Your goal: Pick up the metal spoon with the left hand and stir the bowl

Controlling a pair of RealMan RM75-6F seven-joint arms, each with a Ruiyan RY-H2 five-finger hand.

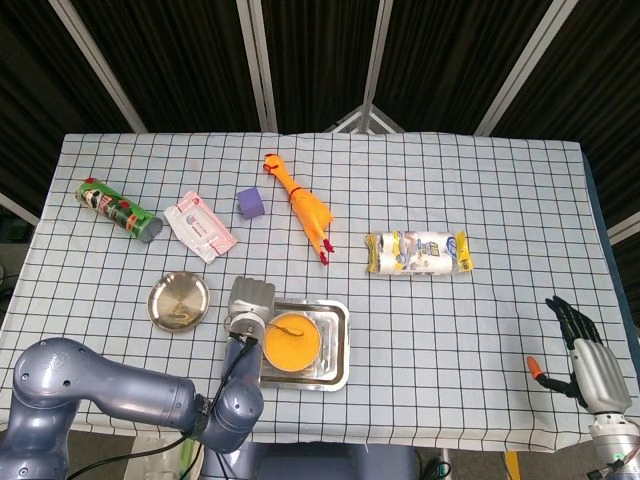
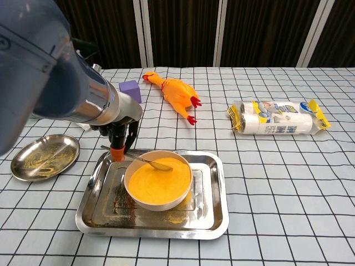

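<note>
A metal spoon [image 2: 145,161] lies with its scoop over the orange filling of the white bowl [image 2: 158,181] and its handle running left to my left hand [image 2: 118,138], which grips the handle end. In the head view the same bowl [image 1: 292,343] sits in a steel tray [image 1: 337,345] and my left hand [image 1: 247,313] hangs over the tray's left edge. My right hand [image 1: 585,362] rests far off at the table's right front corner, fingers spread, holding nothing.
A small steel dish [image 1: 179,300] sits left of the tray. Further back lie a rubber chicken [image 1: 301,206], purple cube [image 1: 250,203], pink packet [image 1: 200,226], green can [image 1: 120,210] and a tissue pack [image 1: 418,252].
</note>
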